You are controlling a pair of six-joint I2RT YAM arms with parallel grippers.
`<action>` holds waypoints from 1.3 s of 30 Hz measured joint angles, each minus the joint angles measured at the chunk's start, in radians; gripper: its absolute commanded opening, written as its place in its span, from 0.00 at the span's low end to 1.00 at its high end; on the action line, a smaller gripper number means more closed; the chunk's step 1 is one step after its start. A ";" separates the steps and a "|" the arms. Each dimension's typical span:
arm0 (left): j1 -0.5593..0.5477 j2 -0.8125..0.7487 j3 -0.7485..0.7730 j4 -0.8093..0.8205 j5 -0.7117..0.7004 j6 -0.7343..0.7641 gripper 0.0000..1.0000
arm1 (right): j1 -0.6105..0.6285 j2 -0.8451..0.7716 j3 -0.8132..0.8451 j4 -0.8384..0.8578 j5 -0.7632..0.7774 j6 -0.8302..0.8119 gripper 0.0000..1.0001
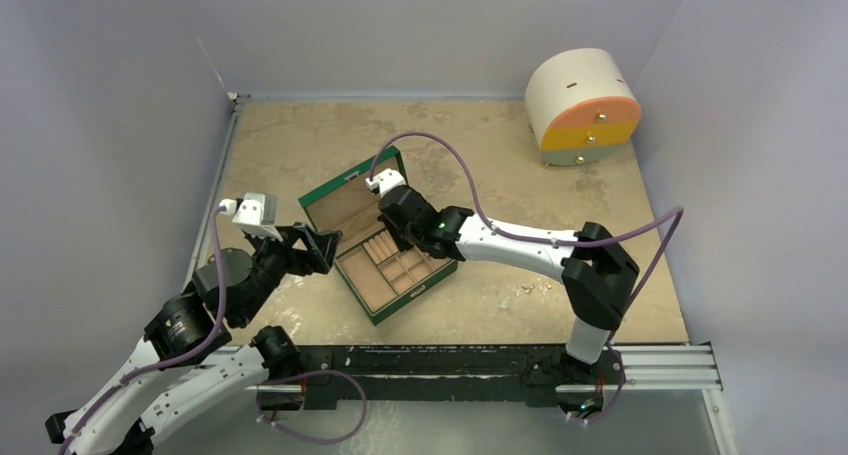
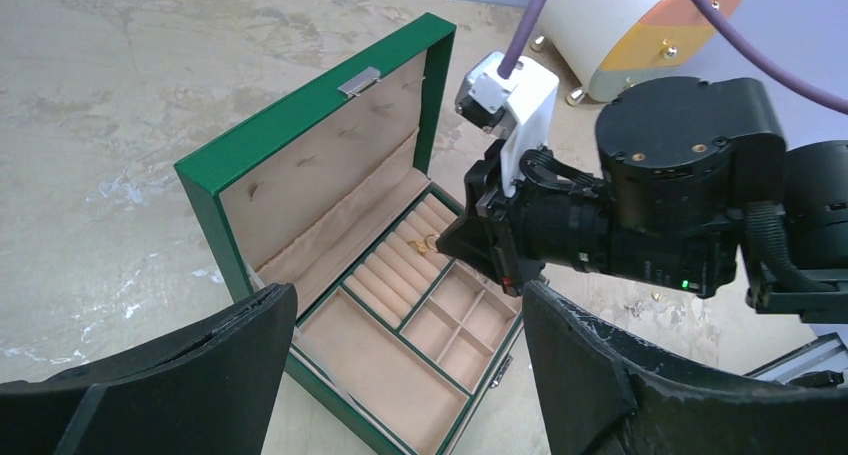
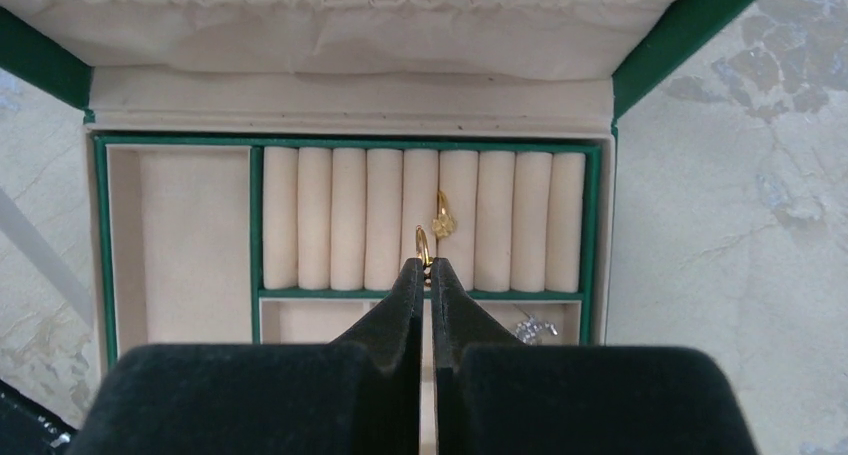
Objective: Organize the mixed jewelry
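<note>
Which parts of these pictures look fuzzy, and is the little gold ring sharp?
Right wrist view: right pincer soft-edged up close, the gold ring it pinches sharp. Left wrist view: left pincer open, with dark, slightly blurry fingers; green box clear. Top view: evenly lit, no glare, but too far away to show tiny things.

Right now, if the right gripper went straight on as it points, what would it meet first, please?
Probably the cream ring rolls in the green box; the right gripper, shut on a gold ring, aims at them, though depth is unclear.
</note>
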 measured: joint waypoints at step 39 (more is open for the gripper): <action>0.000 0.000 -0.013 -0.001 -0.014 0.000 0.83 | 0.000 0.137 0.008 0.073 -0.022 0.063 0.00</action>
